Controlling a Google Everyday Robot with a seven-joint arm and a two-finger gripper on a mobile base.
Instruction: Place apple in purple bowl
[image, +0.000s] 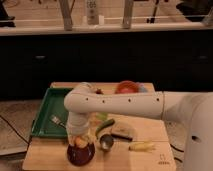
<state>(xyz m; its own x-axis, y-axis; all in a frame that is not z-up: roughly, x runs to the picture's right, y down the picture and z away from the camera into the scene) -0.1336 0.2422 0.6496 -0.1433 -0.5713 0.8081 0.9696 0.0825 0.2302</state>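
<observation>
Gripper (79, 138) over purple bowl (75, 159), apple (80, 144) at tip; grip state cannot tell.

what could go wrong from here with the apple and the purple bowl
The gripper is over the purple bowl, which stands near the front edge of the wooden table; a sideways nudge might slide or tip it. The apple seems to sit well above the rim, so it may roll out. The metal spoon lies just right of the bowl and could get knocked when the arm pulls away.
</observation>
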